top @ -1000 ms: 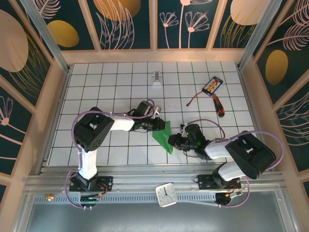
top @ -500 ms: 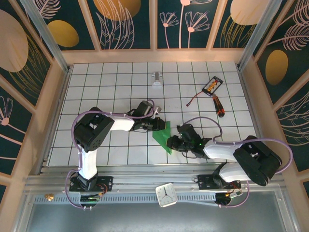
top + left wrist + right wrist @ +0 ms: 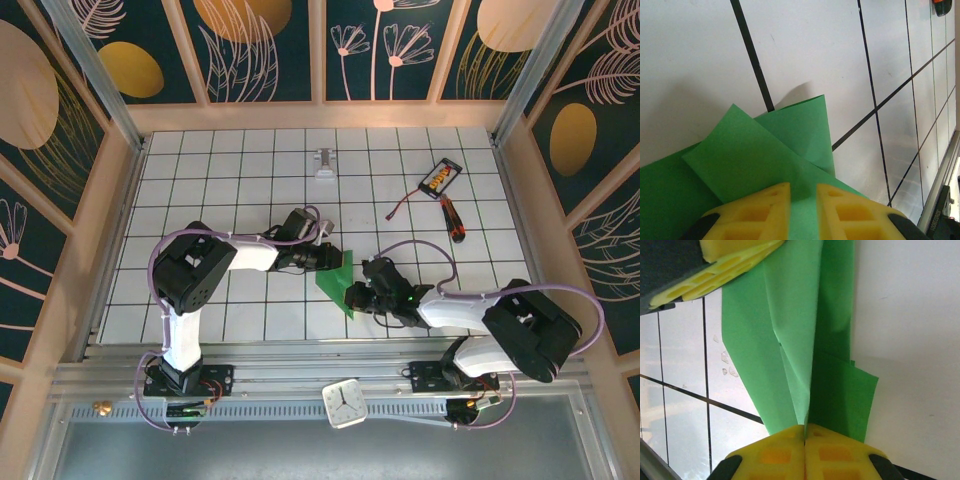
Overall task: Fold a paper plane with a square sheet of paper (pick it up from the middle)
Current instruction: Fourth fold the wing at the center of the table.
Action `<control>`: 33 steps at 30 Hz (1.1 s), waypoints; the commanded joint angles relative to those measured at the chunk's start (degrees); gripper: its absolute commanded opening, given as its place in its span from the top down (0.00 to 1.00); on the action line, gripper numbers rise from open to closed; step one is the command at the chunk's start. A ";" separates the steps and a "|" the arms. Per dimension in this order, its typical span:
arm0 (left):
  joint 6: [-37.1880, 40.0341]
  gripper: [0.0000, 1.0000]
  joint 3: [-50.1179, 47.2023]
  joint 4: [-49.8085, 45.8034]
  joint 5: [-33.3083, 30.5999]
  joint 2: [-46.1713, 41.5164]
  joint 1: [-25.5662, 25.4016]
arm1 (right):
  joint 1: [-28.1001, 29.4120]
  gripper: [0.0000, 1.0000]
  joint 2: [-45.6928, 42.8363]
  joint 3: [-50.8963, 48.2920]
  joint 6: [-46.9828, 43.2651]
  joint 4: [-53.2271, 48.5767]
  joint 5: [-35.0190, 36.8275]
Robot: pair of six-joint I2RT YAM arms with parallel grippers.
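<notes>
Surface [image 3: 240,190] white, gridded; green sheet of paper [image 3: 338,285], partly folded into overlapping flaps, held near the front middle between both arms; left hand [image 3: 803,187] part open over the sheet; right hand [image 3: 804,429] fingers pressed together, pinching the creased opposite end.

You're working inside a robot lab cell: white black-gridded tabletop [image 3: 220,170], aluminium base rail [image 3: 300,378], dark floral-printed wall panels [image 3: 270,45] enclosing it.
</notes>
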 commanded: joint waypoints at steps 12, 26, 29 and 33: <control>1.64 0.78 -2.02 -6.14 -4.49 1.20 0.86 | -3.62 0.95 2.80 -3.95 0.26 12.38 -7.90; 1.71 0.78 -2.13 -6.40 -4.84 0.70 0.90 | -5.24 0.85 0.49 -4.97 -0.36 11.53 -10.09; 1.80 0.78 -2.11 -6.46 -4.85 0.71 0.89 | -5.48 0.83 -1.05 -5.00 -0.44 10.84 -10.02; 1.87 0.78 -2.30 -6.49 -4.84 0.77 0.87 | -5.50 0.81 -3.01 -5.02 -0.61 9.01 -9.36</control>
